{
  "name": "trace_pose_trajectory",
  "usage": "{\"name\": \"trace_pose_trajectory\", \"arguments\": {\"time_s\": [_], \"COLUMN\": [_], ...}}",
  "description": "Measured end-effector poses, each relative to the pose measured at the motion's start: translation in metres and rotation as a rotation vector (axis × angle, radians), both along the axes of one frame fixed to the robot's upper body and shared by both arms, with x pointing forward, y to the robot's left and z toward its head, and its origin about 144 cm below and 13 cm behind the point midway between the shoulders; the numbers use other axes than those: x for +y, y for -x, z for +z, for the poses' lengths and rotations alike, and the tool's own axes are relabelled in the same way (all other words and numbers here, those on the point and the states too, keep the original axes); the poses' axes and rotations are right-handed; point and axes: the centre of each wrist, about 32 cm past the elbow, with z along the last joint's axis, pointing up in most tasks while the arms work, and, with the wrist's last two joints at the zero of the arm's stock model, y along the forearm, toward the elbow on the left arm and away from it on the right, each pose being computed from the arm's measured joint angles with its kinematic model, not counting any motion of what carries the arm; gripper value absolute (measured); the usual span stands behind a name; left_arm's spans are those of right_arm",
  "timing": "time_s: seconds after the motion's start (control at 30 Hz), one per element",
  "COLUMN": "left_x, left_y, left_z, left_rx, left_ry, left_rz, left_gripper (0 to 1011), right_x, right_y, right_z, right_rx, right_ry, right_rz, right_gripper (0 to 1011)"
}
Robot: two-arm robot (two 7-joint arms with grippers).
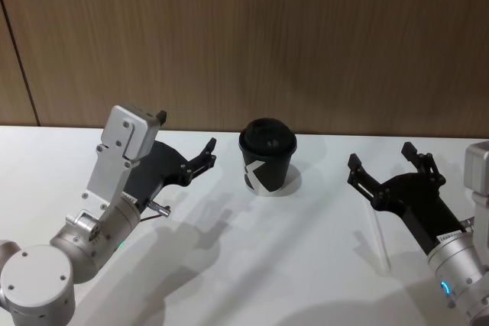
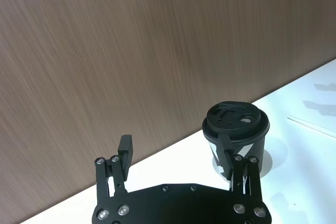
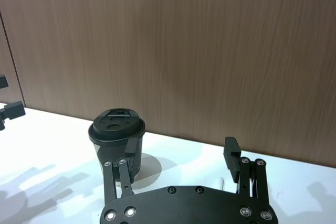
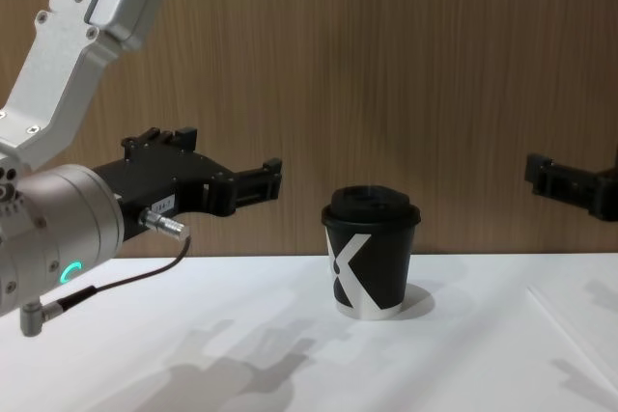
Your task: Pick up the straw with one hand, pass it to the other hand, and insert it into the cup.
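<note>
Hovering over the long, thin white plastic straw (image 1: 380,242), the black right gripper (image 1: 380,155) has its jaws wide and empty. The straw lies flat on the white worktop (image 1: 229,265), at four o'clock from the lidded black paper cup (image 1: 267,156). Pickup looks like the step in hand; the next move calls for descending and closing across the straw. The left gripper (image 1: 186,129) hangs at nine o'clock, jaws also wide.

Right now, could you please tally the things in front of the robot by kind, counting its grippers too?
Cup: 1, black, lidded, standing upright
Straw: 1, white, lying flat beside the right gripper
Grippers: 2, the left gripper and the right gripper, both with fingers open and holding nothing
Total: 4
</note>
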Motion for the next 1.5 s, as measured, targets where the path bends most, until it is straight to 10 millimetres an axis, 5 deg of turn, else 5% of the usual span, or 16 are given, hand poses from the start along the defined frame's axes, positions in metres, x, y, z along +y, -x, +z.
{"name": "trace_pose_trajectory", "arguments": {"time_s": [1.5], "left_x": [0.0], "left_y": [0.0], "left_z": [0.0], "left_rx": [0.0], "left_ry": [0.0], "left_rz": [0.0], "left_gripper": [1000], "right_x": [0.0], "right_y": [0.0], "right_z": [0.0], "right_rx": [0.0], "right_ry": [0.0], "right_rz": [0.0], "right_gripper": [1001]}}
